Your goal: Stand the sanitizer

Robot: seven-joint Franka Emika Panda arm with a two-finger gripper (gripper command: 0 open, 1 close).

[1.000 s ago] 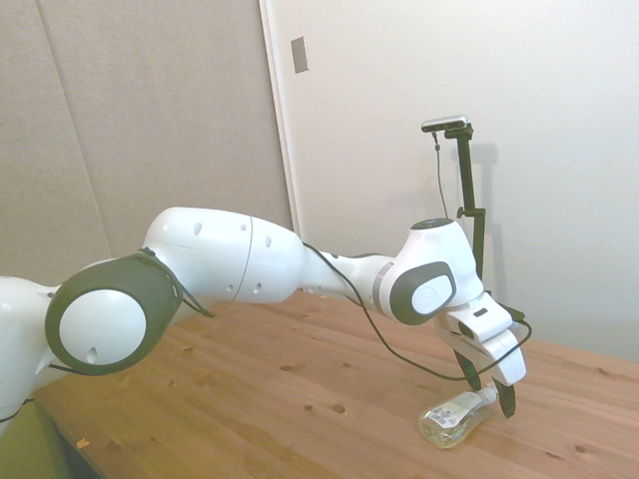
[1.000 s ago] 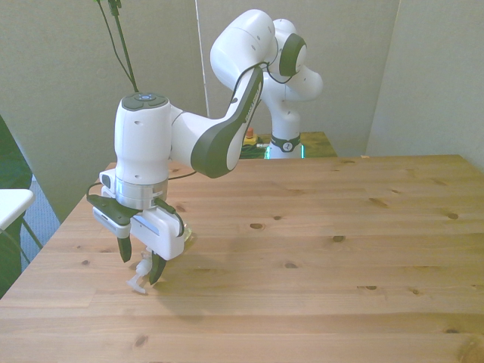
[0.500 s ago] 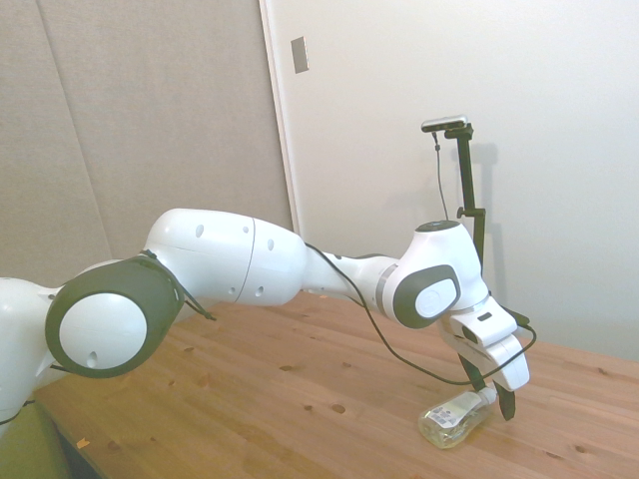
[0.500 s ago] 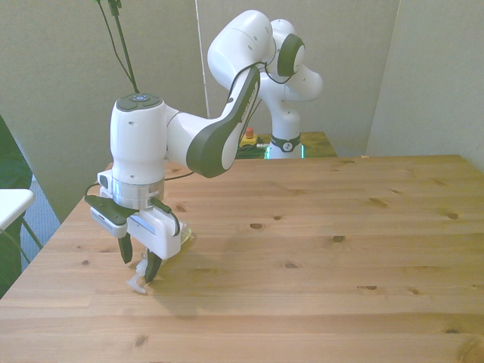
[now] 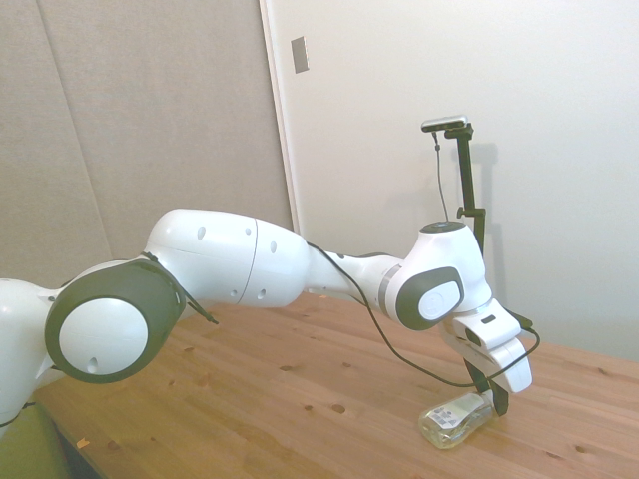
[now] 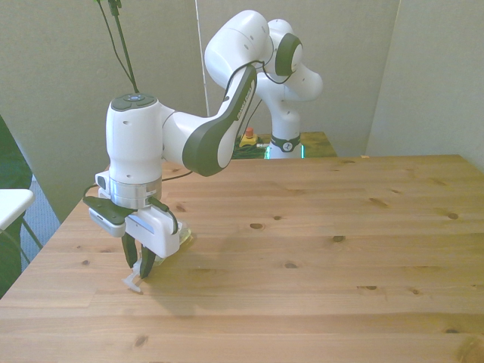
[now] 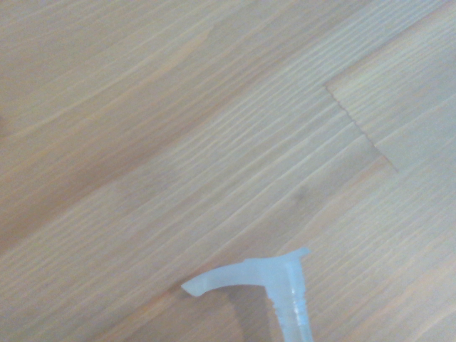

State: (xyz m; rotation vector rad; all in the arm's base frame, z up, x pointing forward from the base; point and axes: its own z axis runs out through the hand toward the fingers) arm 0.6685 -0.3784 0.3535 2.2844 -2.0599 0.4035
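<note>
The sanitizer lies flat on its side on the wooden table: a small clear plastic bottle, rounded at the shoulders, with yellowish liquid inside and a pale label across its flat face. In the side view it sits toward four o'clock of the picture, its base pointing to about eight o'clock and its neck to about two. In the front view a bit of the yellowish body shows behind the gripper, and so does the pump end, a whitish translucent spout poking out at seven o'clock from below the arm, near the table's edge on the front view's left. From the wrist camera the nozzle is close and crisp enough: a milky, hooked spout on a ribbed neck, lying against the bare planks.

And there's the gripper, down at the neck end of the bottle! Its two dark fingers point at the table and stand only a narrow gap apart, squeezed in around the neck just behind the spout. Whether the pads actually touch the plastic is too fine to tell.

Above them, the smooth white wrist housing with its dark grey joint caps, a black cable looping past. The table is knotty pale pine, long boards with visible grain and a finger-jointed seam.
</note>
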